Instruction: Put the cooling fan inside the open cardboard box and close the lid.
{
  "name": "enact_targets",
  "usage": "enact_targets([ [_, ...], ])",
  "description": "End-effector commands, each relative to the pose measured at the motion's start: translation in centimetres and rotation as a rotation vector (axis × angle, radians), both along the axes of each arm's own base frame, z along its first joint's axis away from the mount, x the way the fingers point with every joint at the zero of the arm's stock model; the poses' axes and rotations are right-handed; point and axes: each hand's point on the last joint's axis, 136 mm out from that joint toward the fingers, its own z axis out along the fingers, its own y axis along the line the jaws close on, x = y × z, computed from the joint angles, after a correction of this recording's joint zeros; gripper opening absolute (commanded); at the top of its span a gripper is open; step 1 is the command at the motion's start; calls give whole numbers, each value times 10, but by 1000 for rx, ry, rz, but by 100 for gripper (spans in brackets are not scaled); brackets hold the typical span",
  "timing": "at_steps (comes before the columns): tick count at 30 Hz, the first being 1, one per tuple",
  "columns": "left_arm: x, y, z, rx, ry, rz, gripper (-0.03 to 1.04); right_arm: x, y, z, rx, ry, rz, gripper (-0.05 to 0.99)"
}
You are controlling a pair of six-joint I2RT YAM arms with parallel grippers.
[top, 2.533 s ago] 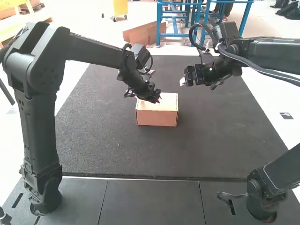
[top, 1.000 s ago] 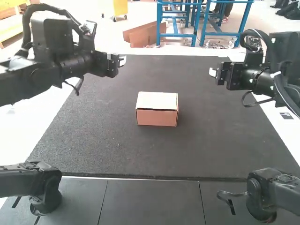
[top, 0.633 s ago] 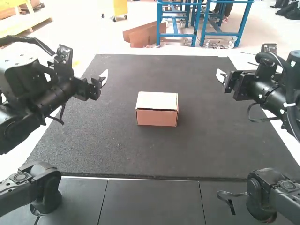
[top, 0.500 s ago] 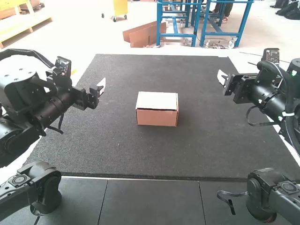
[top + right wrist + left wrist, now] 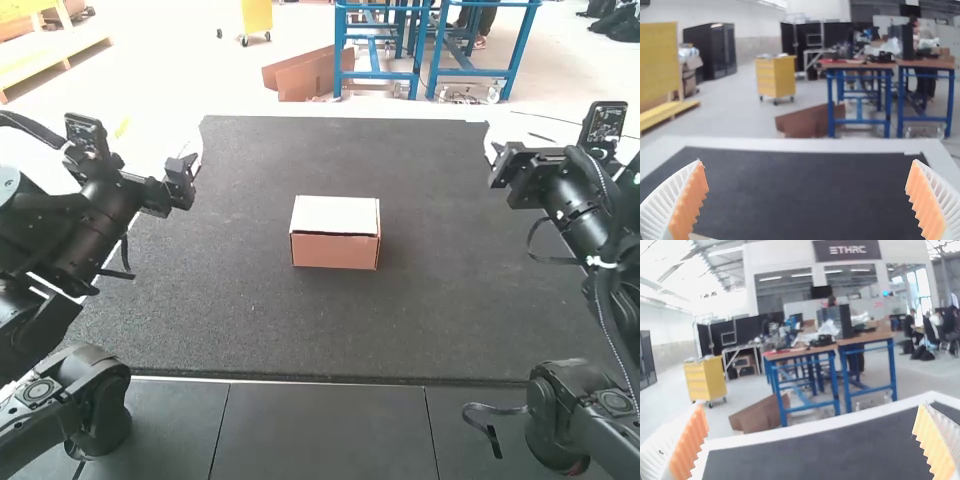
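The brown cardboard box (image 5: 335, 232) stands with its lid flat and shut on the middle of the black mat (image 5: 440, 290). My left gripper (image 5: 188, 165) hangs open over the mat's left edge, well apart from the box. Over the mat's right edge, equally far off, my right gripper (image 5: 494, 158) is open too. In the left wrist view the gripper (image 5: 810, 442) has white ribbed fingers (image 5: 687, 442) spread wide with nothing between them. My right gripper (image 5: 805, 200) in its wrist view likewise has its orange-padded fingers (image 5: 687, 200) wide apart over bare mat.
The mat's far edge (image 5: 340, 118) meets the light floor, where a brown cardboard piece (image 5: 305, 70) lies near blue table frames (image 5: 430, 45). The arm bases (image 5: 90, 400) stand at the near corners.
Both arms have pulled back from the box: the left gripper, earlier at the box's top edge, swung far left, and the right gripper drew back to the right. The box has not moved.
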Motion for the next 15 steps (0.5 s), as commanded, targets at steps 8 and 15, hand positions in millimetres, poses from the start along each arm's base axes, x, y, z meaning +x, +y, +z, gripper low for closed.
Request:
enact_targets([
  [8,-14,-3,-29,25,-52,-58,97,6,-2,-30,1,23,28,91],
  [15,-10,2,-42,48,-16,-64,97,0,-5,-48,47,29,65,91],
])
